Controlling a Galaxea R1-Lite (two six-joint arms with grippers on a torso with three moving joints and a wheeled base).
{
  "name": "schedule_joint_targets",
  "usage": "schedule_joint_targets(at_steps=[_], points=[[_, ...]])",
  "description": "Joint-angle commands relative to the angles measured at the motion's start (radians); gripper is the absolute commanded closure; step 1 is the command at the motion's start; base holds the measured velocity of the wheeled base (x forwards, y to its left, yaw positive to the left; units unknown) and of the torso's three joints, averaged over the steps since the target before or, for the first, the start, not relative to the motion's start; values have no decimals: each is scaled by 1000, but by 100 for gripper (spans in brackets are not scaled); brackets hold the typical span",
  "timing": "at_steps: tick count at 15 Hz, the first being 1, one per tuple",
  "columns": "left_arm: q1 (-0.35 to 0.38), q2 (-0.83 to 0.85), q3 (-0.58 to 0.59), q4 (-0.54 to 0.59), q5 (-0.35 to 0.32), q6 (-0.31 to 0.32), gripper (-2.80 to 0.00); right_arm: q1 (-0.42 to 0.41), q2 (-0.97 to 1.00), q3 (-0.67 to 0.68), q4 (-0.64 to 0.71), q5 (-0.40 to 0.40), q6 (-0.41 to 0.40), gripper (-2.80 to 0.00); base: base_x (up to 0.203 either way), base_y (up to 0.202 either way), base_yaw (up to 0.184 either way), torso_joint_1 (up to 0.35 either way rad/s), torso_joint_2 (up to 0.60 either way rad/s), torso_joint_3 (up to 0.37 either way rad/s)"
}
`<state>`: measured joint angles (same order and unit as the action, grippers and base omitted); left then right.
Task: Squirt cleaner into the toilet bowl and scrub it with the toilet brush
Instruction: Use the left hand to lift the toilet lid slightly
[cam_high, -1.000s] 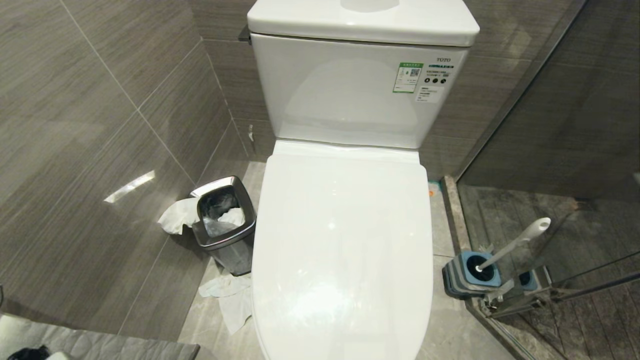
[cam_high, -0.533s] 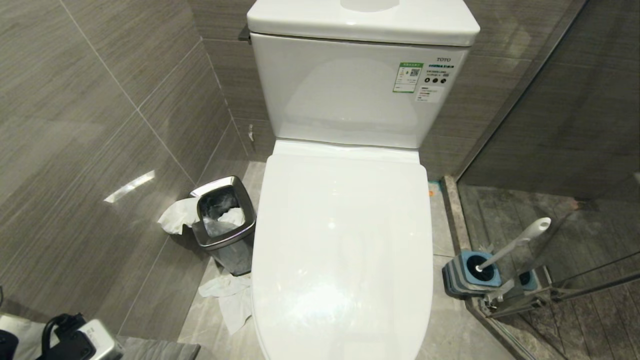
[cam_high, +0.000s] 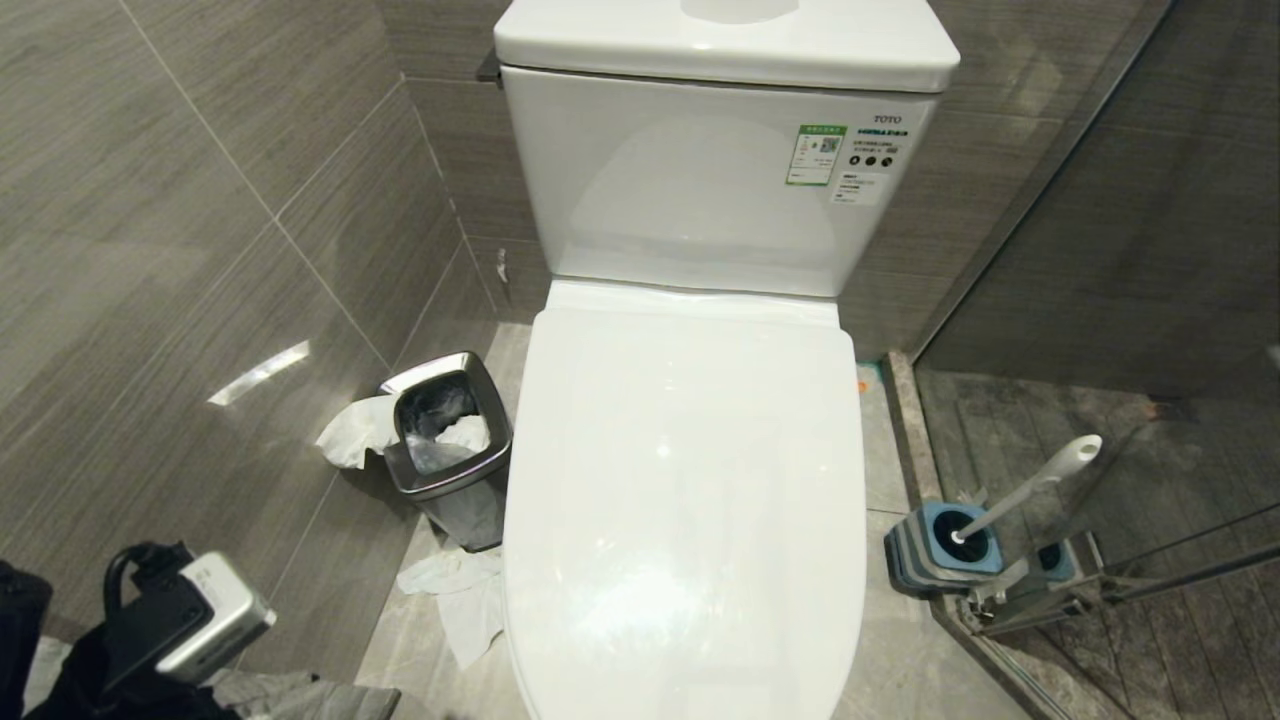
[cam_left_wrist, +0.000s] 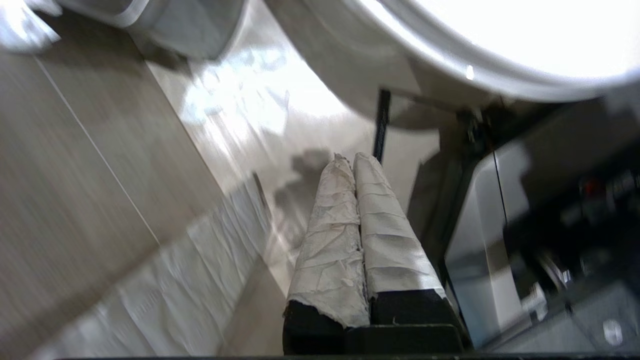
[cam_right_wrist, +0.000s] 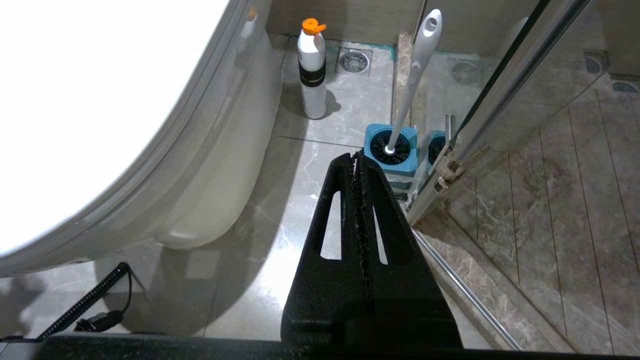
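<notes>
pincer (cam_left_wrist: 353, 160) of left arm closed, holding nothing.

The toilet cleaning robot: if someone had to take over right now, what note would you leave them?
Left gripper: shut, empty, coming up at the toilet's left side, low near the floor.
Right gripper: shut, empty, parked low, pointing toward the brush holder.
Toilet lid: down, so the bowl is hidden.
Toilet brush: standing in its holder on the floor to the right, untouched.
A white bottle with an orange cap stands on the floor beside the toilet.
Done: nothing visible yet.
Left: lift lid, squirt cleaner, scrub.
</notes>
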<state>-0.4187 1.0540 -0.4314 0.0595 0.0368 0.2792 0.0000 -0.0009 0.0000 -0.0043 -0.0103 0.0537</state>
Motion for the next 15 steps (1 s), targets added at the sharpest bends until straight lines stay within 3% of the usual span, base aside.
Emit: schedule_joint_targets(at_steps=[1,4,9,15], points=[[-5,81,-58,-41,3,-14,0,0,1,0,0,0,0,0,0,0,0,0,0,0],[-6,154,-130,-81,2,-28,0,0,1,0,0,0,0,0,0,0,0,0,0,0],[-2,307,-190,-329,9,-65,0,0,1,0,0,1,0,0,0,0,0,0,0,0],[44,475,-311,-443,6,-83,0,0,1,0,0,0,0,0,0,0,0,0,0,0]])
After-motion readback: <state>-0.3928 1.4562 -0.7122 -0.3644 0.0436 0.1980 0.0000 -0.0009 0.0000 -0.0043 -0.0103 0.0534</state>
